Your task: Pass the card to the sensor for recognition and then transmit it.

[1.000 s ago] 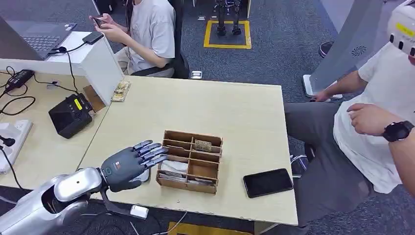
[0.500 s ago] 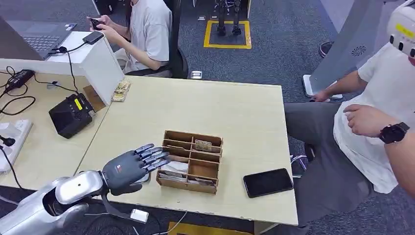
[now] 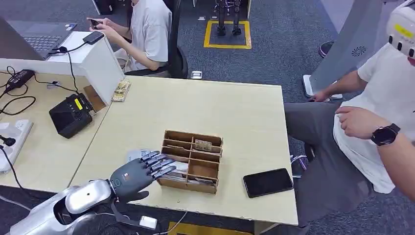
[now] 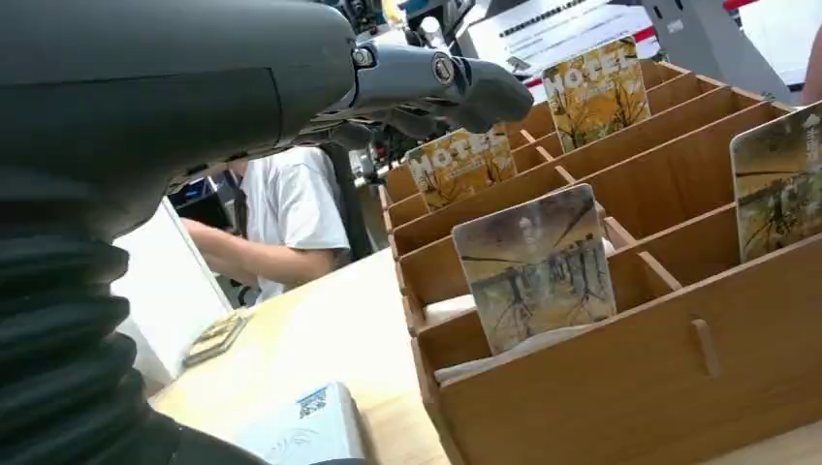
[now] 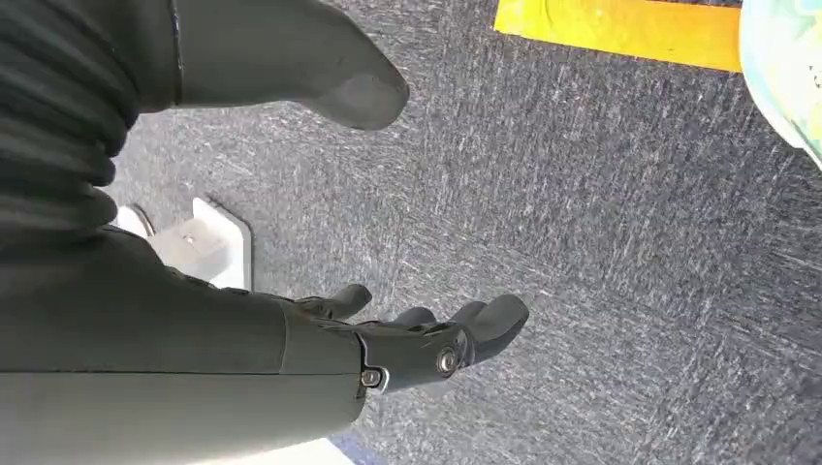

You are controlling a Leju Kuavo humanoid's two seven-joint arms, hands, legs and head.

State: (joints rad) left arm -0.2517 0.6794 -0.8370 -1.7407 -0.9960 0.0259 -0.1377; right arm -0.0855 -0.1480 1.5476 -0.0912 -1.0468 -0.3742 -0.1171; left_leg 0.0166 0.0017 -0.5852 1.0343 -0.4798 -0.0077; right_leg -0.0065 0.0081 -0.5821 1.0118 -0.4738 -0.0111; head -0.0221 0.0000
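A wooden card box (image 3: 191, 162) with several compartments stands on the table near its front edge. Cards stand upright in it, among them a picture card (image 4: 535, 267) in the near compartment. My left hand (image 3: 139, 172) hovers at the box's left side, fingers spread and reaching over its front left compartment, holding nothing. A flat white sensor pad (image 3: 134, 155) lies on the table just behind that hand, and appears as well as the white pad (image 4: 300, 436) with a small printed code. My right hand (image 5: 426, 349) hangs over the carpet floor, fingers apart and empty.
A black phone (image 3: 268, 182) lies right of the box. A black device (image 3: 71, 115) and cables sit on the left desk beside a white divider (image 3: 100, 63). One person sits at the right of the table (image 3: 235, 110), another behind it.
My left hand has slid right toward the box, uncovering the white sensor pad behind it. The seated person's forearm at the right has shifted slightly.
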